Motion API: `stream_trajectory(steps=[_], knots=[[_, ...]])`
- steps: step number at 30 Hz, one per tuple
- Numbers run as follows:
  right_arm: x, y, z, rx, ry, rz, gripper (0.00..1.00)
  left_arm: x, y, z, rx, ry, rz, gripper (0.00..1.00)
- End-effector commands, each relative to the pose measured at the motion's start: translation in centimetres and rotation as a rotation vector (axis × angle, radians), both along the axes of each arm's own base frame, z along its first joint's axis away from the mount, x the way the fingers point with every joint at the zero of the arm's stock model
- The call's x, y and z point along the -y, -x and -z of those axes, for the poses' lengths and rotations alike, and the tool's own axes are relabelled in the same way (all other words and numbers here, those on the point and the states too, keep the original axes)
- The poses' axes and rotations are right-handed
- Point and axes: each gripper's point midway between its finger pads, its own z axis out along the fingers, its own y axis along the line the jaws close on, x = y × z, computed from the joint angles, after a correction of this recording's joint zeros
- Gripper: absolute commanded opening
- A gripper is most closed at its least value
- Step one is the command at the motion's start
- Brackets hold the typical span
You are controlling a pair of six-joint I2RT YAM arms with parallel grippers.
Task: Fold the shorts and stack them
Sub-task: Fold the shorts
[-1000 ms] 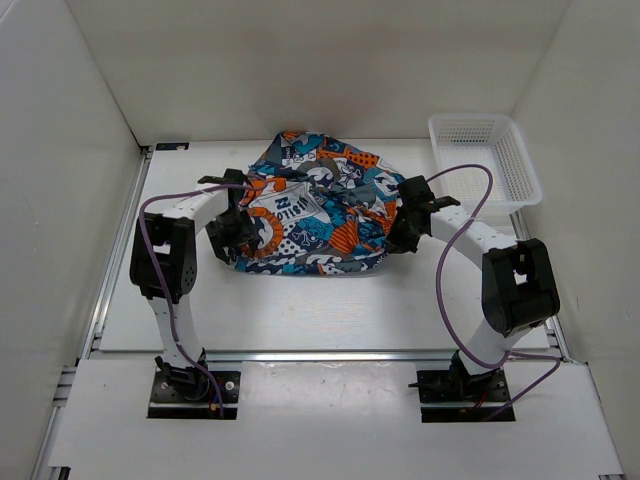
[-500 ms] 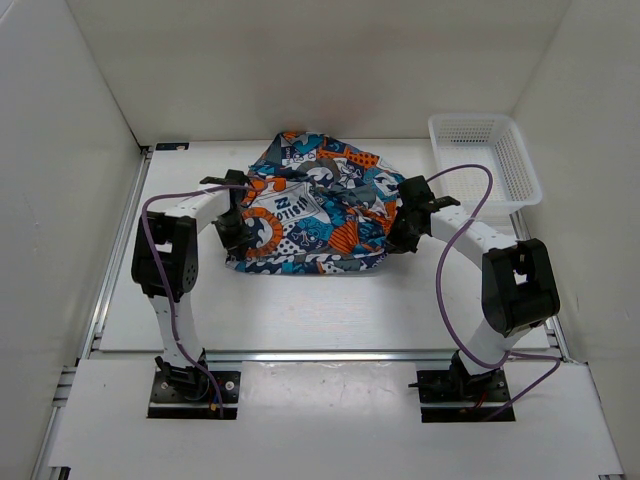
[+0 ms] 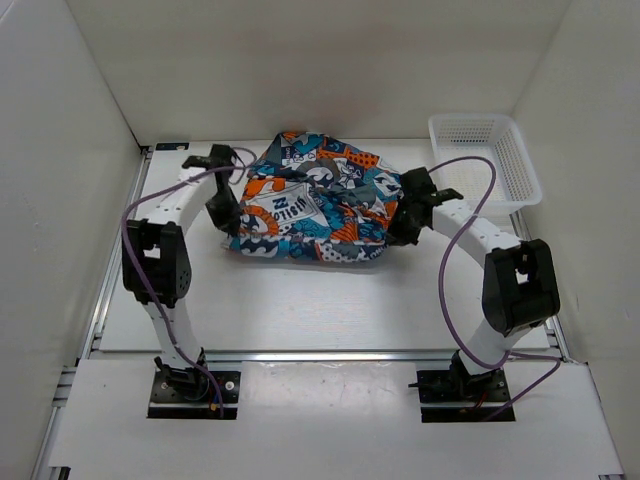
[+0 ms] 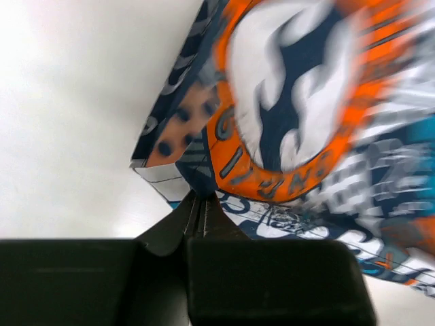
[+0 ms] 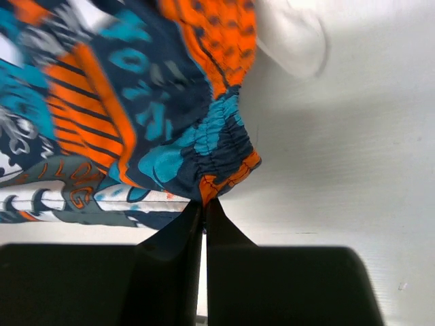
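The shorts [image 3: 310, 205] span sideways between both arms, the left gripper [image 3: 227, 216] pinching their left corner and the right gripper [image 3: 399, 227] clamped onto their gathered right edge.

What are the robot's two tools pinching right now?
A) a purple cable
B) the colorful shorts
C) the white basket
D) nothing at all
B: in the wrist views the left tool and the right tool are each shut on an edge of the shorts, while the basket sits apart at the far right.
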Motion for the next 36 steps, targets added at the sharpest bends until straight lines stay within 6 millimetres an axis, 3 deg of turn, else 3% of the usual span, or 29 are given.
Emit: stream_trajectory(steps=[1, 2, 3, 4, 5, 6, 7, 9, 11, 12, 13, 14, 15, 16, 17, 18, 19, 20, 21, 22, 23, 25, 26, 27, 29, 31, 33, 36], knots=[[1.9, -4.4, -4.6, 0.137, 0.032, 0.021, 0.00, -2.6, -4.1, -8.5, 0.237, -0.001, -0.026, 0.10], [2.1, -7.0, -7.2, 0.194, 0.040, 0.020, 0.00, -2.9, -5.3, -9.8, 0.271, -0.002, -0.025, 0.10], [2.8, -8.7, -8.8, 0.227, 0.040, 0.035, 0.00, -3.1, -7.6, -12.9, 0.331, 0.001, -0.026, 0.10], [2.4, -11.9, -14.5, 0.361, 0.013, 0.039, 0.00, -3.8, -9.0, -14.7, 0.373, -0.010, -0.031, 0.10], [2.3, -12.9, -14.9, 0.347, 0.033, 0.013, 0.00, -3.7, -10.7, -14.9, 0.379, -0.013, -0.022, 0.10], [2.6, -14.2, -17.0, 0.387, 0.033, 0.017, 0.00, -4.2, -12.2, -20.5, 0.518, 0.018, -0.037, 0.10], [2.2, -16.3, -21.8, 0.501, 0.012, 0.015, 0.00, -4.2, -13.0, -22.7, 0.582, 0.039, -0.027, 0.10], [2.2, -16.8, -25.3, 0.580, 0.018, -0.010, 0.00, -4.3, -13.4, -27.8, 0.735, 0.128, -0.022, 0.10], [2.0, -16.2, -28.0, 0.644, 0.003, -0.045, 0.00, -4.5, -13.9, -30.8, 0.864, 0.176, -0.014, 0.10], [1.9, -15.9, -28.4, 0.665, 0.006, -0.070, 0.00, -4.5, -11.5, -34.6, 0.966, 0.190, 0.001, 0.10], [1.5, -15.3, -28.2, 0.666, 0.011, -0.092, 0.00, -4.3, -11.2, -31.4, 0.898, 0.206, -0.007, 0.10], [1.2, -13.2, -26.2, 0.619, 0.021, -0.119, 0.00, -4.3, -10.6, -31.7, 0.924, 0.206, -0.004, 0.10], [1.0, -12.6, -25.5, 0.628, 0.022, -0.135, 0.00, -4.2, -8.5, -32.5, 0.944, 0.206, -0.002, 0.10], [2.0, -10.6, -26.4, 0.662, 0.034, -0.116, 0.00, -3.7, -7.3, -28.1, 0.832, 0.211, -0.005, 0.10], [1.9, -9.3, -24.8, 0.642, 0.044, -0.123, 0.00, -3.9, -6.2, -26.3, 0.787, 0.206, -0.025, 0.10], [2.1, -6.8, -18.5, 0.507, 0.058, -0.130, 0.00, -4.1, -4.8, -24.2, 0.737, 0.190, -0.039, 0.10], [2.8, -5.2, -19.0, 0.549, 0.036, -0.084, 0.00, -3.9, -2.1, -19.9, 0.645, 0.188, -0.074, 0.10], [2.7, -3.5, -16.9, 0.514, 0.040, -0.076, 0.00, -3.8, -0.7, -17.7, 0.602, 0.194, -0.095, 0.10], [4.4, -0.7, -10.9, 0.392, 0.101, -0.044, 0.02, -3.4, 0.9, -15.2, 0.549, 0.200, -0.103, 0.10], [4.6, 1.1, -10.3, 0.394, 0.084, -0.005, 0.08, -3.3, 2.6, -13.6, 0.522, 0.203, -0.115, 0.27], [5.0, 2.7, -8.4, 0.353, 0.085, 0.011, 0.31, -2.8, 5.5, -8.5, 0.379, 0.227, -0.140, 0.40], [5.8, 6.1, -5.0, 0.260, 0.083, 0.031, 0.54, -2.0, 7.9, -5.3, 0.274, 0.266, -0.148, 0.64], [6.4, 6.8, -4.5, 0.245, 0.097, 0.050, 0.59, -1.4, 9.3, -3.9, 0.227, 0.295, -0.157, 0.67], [6.8, 7.1, -5.1, 0.260, 0.100, 0.072, 0.63, -1.4, 9.7, -3.8, 0.223, 0.295, -0.158, 0.67], [7.5, 7.7, -5.6, 0.259, 0.120, 0.095, 0.63, -1.2, 9.9, -4.6, 0.259, 0.313, -0.157, 0.67], [7.9, 7.9, -7.0, 0.292, 0.122, 0.119, 0.60, -1.6, 10.3, -5.3, 0.269, 0.289, -0.164, 0.53], [8.1, 7.9, -7.8, 0.310, 0.109, 0.140, 0.53, -1.9, 10.5, -5.7, 0.260, 0.268, -0.171, 0.33], [7.3, 8.6, -8.1, 0.288, 0.041, 0.141, 0.41, -2.0, 12.4, -4.1, 0.162, 0.245, -0.200, 0.25]])
